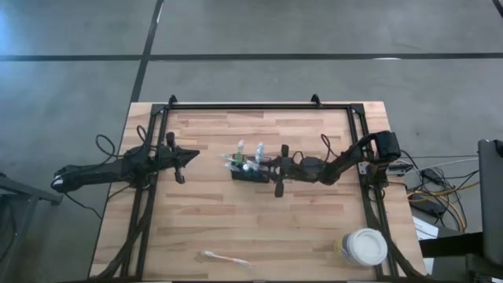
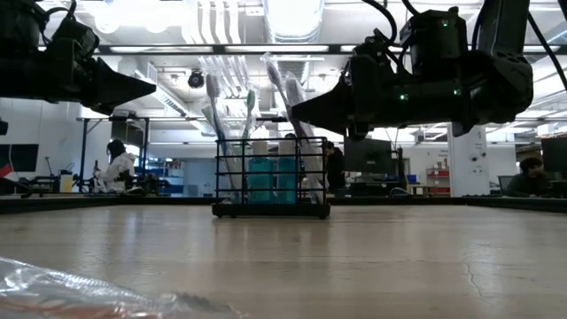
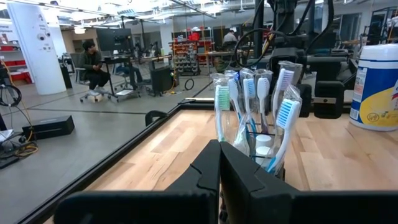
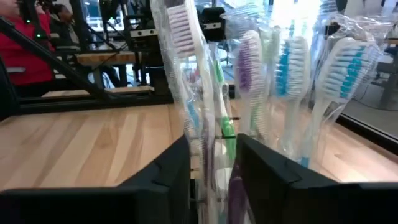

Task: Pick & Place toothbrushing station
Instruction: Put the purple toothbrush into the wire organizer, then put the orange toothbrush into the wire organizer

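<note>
The toothbrushing station [image 1: 250, 174] stood upright near the middle of the wooden surface [image 1: 236, 228], its long axis running toward both arms, wrapped toothbrushes [image 2: 213, 97] pointing up; their count was unclear. The right hand [image 1: 276, 174], fingers parted, sat just beside it. The left hand [image 1: 189, 156], closed and empty, waited apart. One white tub [image 1: 365, 246] and one loose wrapped toothbrush [image 1: 224, 259] lay well away.

A round white tub [image 1: 365, 247] stands upright on the wooden table [image 1: 236, 224], at its front right corner. A wrapped toothbrush [image 1: 222, 258] lies flat well apart from the tub, along the same front edge, nearer the middle.
</note>
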### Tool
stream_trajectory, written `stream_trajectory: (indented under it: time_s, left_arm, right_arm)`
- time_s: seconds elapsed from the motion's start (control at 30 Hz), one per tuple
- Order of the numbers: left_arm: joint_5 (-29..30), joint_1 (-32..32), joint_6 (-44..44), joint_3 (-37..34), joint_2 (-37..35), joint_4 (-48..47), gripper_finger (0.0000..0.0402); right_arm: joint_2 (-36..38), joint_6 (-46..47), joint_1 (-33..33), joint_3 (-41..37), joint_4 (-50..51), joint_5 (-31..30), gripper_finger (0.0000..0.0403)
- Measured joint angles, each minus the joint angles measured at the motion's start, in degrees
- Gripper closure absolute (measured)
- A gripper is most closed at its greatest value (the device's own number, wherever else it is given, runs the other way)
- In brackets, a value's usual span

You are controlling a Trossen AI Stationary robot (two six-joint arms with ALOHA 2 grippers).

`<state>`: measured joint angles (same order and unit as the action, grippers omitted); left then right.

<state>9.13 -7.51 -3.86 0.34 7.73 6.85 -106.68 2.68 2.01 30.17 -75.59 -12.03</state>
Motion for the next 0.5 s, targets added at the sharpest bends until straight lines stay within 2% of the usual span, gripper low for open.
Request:
stream_trajectory:
  time_s: [0.23,0.5]
  left_arm:
    - [0.00,0.00,-0.22,0.00,0.00,0.01,0.0392]
    - [0.02,-0.01,-0.22,0.00,0.02,0.00,0.0392]
  right_arm:
    - [1.24,-1.10,0.11,0.02,-0.03,-0.15,0.0224]
    - [8.36,-5.12,1.15,0.16,3.36,-0.17,0.0209]
